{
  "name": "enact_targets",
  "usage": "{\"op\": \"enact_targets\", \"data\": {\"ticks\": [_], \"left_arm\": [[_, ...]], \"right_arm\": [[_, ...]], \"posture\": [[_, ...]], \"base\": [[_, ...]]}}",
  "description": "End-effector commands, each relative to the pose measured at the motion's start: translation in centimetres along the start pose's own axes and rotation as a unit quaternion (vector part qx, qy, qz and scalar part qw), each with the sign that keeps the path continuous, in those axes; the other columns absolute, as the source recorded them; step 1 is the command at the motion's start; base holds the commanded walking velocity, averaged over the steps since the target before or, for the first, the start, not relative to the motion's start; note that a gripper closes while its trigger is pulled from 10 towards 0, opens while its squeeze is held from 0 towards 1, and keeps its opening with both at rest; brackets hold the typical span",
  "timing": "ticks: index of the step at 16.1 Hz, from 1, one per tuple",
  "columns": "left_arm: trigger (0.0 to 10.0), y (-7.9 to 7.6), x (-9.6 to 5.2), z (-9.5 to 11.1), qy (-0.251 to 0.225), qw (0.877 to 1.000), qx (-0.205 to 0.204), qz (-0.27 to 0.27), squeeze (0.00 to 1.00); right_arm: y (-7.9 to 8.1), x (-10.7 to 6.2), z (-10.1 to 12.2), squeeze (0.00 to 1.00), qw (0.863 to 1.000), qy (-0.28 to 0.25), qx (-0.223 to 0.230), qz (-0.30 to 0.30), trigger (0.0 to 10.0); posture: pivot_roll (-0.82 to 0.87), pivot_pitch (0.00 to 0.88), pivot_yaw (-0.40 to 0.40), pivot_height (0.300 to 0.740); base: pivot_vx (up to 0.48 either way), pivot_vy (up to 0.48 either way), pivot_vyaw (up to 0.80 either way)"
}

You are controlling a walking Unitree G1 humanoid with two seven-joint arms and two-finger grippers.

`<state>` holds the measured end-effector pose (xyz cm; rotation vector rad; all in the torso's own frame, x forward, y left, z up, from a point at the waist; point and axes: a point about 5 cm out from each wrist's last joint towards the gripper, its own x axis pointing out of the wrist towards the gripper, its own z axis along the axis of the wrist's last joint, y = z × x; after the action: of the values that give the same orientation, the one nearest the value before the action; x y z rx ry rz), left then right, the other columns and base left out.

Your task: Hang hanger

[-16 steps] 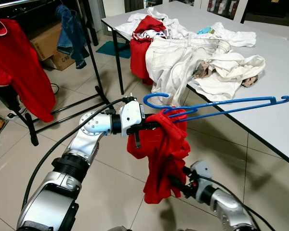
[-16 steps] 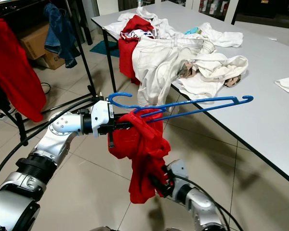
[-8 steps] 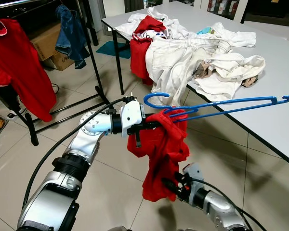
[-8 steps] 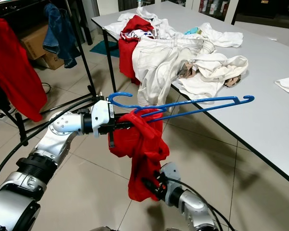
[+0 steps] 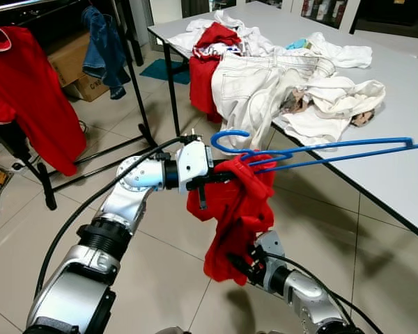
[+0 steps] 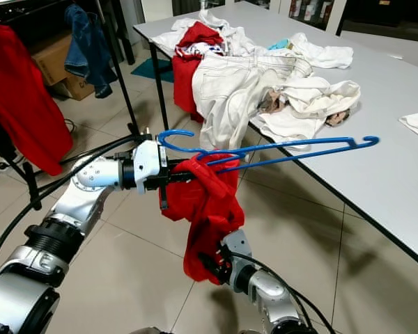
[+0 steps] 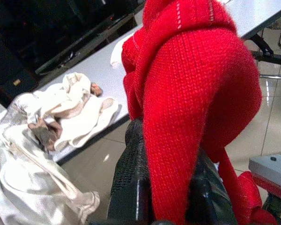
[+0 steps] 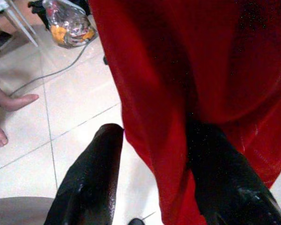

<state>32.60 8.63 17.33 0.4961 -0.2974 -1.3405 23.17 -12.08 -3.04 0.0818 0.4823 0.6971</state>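
Blue plastic hanger (image 5: pixel 320 148), light and stiff, juts sideways from our left gripper (image 5: pixel 219 179), which clamps its neck and the limp red knit garment (image 5: pixel 235 216); below, our right gripper (image 5: pixel 242 267) straddles the hem, fingers apart.

A grey surface (image 5: pixel 404 90) fills the upper right, bearing a heap of white clothes (image 5: pixel 292 87) and a red garment (image 5: pixel 210 52) draped over its near corner.
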Motion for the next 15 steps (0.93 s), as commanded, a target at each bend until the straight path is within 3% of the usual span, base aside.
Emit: {"op": "enact_targets", "data": {"ticks": [1,4,15], "left_arm": [[10.0,0.74,0.03,1.16,-0.020,1.000,0.017,0.008,0.00],[10.0,0.79,0.08,1.48,-0.025,0.999,0.020,0.009,0.00],[10.0,0.79,0.08,1.48,-0.025,0.999,0.020,0.009,0.00]], "right_arm": [[-0.09,0.18,-0.04,0.00,1.000,0.011,-0.012,-0.012,10.0],[-0.70,0.04,-0.51,0.00,0.998,0.036,-0.021,-0.053,10.0],[-0.70,0.04,-0.51,0.00,0.998,0.036,-0.021,-0.053,10.0]], "posture": [[-0.11,0.000,0.062,0.740],[-0.11,0.000,0.059,0.740],[-0.11,0.000,0.059,0.740]], "base": [[0.000,0.000,0.00],[0.000,0.000,0.00],[0.000,0.000,0.00]]}}
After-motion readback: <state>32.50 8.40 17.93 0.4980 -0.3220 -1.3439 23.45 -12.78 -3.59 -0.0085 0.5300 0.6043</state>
